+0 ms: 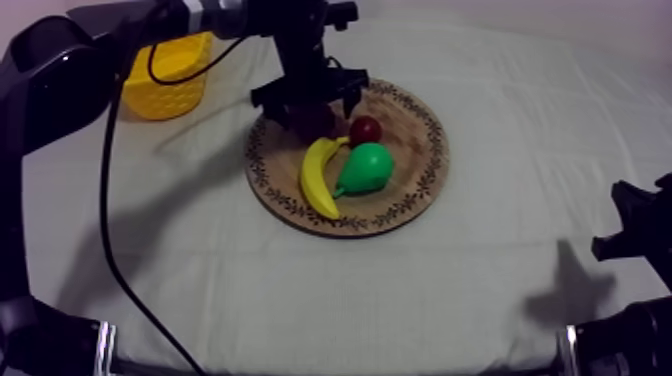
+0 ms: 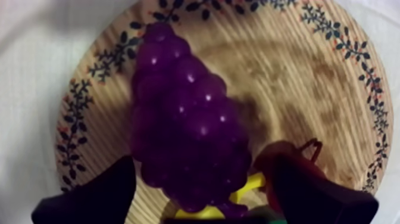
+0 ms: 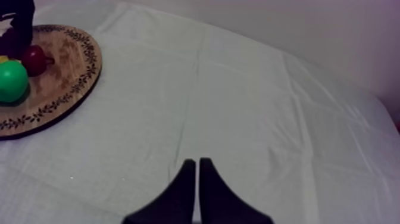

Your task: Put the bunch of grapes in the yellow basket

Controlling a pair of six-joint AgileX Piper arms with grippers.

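Note:
The purple bunch of grapes (image 2: 187, 125) lies on the round wooden board (image 2: 309, 77), at its back left part in the top view (image 1: 312, 121). My left gripper (image 1: 305, 103) hangs right over it, open, with one black finger (image 2: 95, 196) on each side of the bunch's near end. The yellow basket (image 1: 170, 75) stands at the back left of the table, apart from the board (image 1: 420, 120). My right gripper (image 3: 196, 179) hangs shut well above the table's right side (image 1: 632, 228), its fingers together as a narrow wedge over bare cloth.
A banana (image 1: 320, 178), a green pear (image 1: 365, 168) and a small red fruit (image 1: 365, 129) share the board just in front of and right of the grapes. From the right wrist I see the board's rim (image 3: 71, 89), the pear (image 3: 12, 80) and the red fruit (image 3: 33, 59).

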